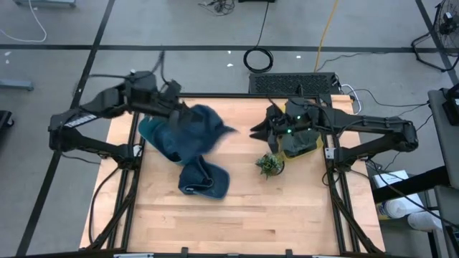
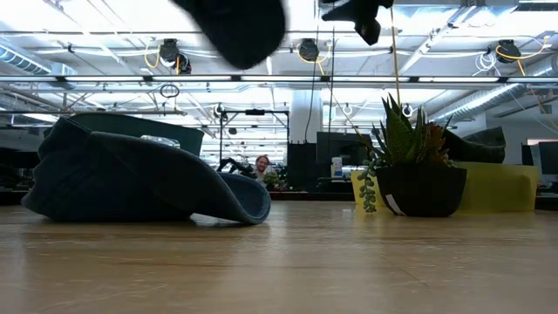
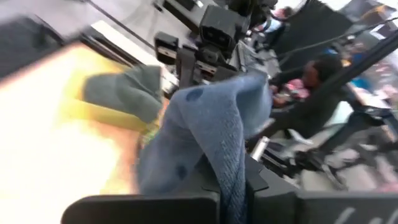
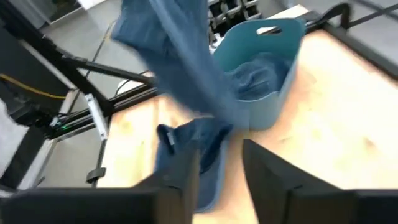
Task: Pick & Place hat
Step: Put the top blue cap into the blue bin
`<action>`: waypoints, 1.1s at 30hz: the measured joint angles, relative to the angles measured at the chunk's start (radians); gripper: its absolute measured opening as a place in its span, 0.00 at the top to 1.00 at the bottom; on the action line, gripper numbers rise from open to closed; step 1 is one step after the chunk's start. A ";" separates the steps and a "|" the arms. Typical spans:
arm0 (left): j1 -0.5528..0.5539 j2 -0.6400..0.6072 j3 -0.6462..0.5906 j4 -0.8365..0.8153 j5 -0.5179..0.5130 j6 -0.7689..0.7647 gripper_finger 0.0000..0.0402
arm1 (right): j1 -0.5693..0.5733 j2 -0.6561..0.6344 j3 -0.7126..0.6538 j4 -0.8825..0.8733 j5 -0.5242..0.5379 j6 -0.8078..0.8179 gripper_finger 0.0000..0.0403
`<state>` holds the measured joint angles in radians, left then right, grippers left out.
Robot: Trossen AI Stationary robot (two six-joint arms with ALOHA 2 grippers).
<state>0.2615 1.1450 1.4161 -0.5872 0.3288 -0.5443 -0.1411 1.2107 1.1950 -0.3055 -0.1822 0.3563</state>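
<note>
Hanging above the far left part of the wooden table (image 1: pixel 237 222), a blue hat (image 1: pixel 204 125) dangles from the left gripper (image 1: pixel 178 107), whose fingers are pressed together on the cloth; the hat droops over a teal basket (image 1: pixel 159 140) that stands on the table near the left arm; in the right wrist view the basket (image 4: pixel 273 43) holds more blue fabric inside; a second dark blue hat (image 1: pixel 204 179) lies flat on the table, just in front of the basket and nearer the middle; in the low view this hat (image 2: pixel 131 179) rests on the wood with its brim toward the centre; the right gripper (image 1: pixel 257 131) hovers over the far right part of the table, empty, its fingers a little apart; a small potted plant (image 1: pixel 270 165) sits just beside it; behind the plant lies a yellow tray (image 1: pixel 308 147) with a dark green cloth (image 1: pixel 297 140) on it; a person (image 2: pixel 261 166) sits far off in the room beyond the table.
</note>
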 joint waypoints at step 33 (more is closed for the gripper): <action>-0.082 0.063 0.280 -0.773 -0.596 -0.110 1.00 | -0.135 -0.072 0.000 0.429 -0.006 -0.241 0.41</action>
<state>0.1793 1.2081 1.6962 -1.3601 -0.2672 -0.6546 -0.2760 1.1389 1.1946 0.1232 -0.1883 0.1156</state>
